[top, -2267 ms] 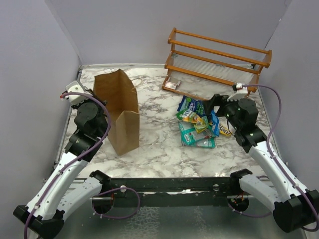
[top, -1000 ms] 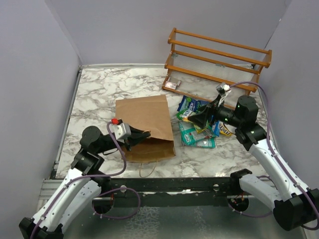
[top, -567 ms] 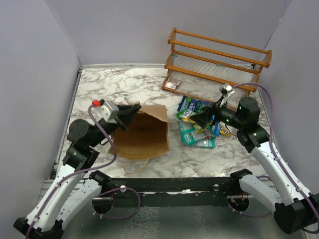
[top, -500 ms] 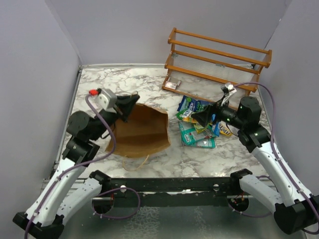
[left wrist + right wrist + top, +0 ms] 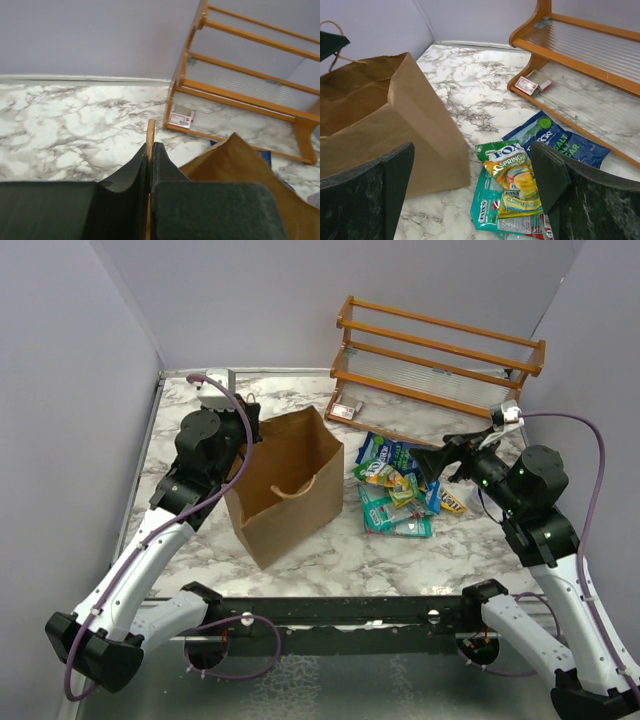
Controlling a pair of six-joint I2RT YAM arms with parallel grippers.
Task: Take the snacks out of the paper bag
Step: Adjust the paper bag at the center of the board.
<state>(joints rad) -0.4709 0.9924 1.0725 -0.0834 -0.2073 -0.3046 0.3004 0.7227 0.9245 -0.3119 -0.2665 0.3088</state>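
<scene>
Jaws tight on the left: the left gripper (image 5: 150, 146) pinches a thin edge of the bag (image 5: 285, 490) at its far rim, and holds it upright on the table (image 5: 330, 540) with the mouth open to the ceiling. A handle (image 5: 297, 486) droops over the near rim, and from above no packet shows inside, though the very bottom is hard to read. Just right of the bag, the snacks (image 5: 398, 490) lie in a loose heap on the marble, blue, teal and yellow-orange, in front of the rack (image 5: 440, 350). Further right, the right gripper (image 5: 425, 458) hovers above that heap with its fingers spread wide, holding nothing. The danger, as I judge it, sits in that one-edge grip. Thin paper can tear or slide out of the pinch, and a light bag let go off balance could tip right onto the packets and cover them again. A sweep by the right arm could also knock the heap towards the rack. Against half a second ago, the change is big: the bag lay on its side with its mouth towards the near edge, and now it stands. The left arm has swung up and to the far side, the right gripper has backed off to the right, and the heap looks unmoved.
</scene>
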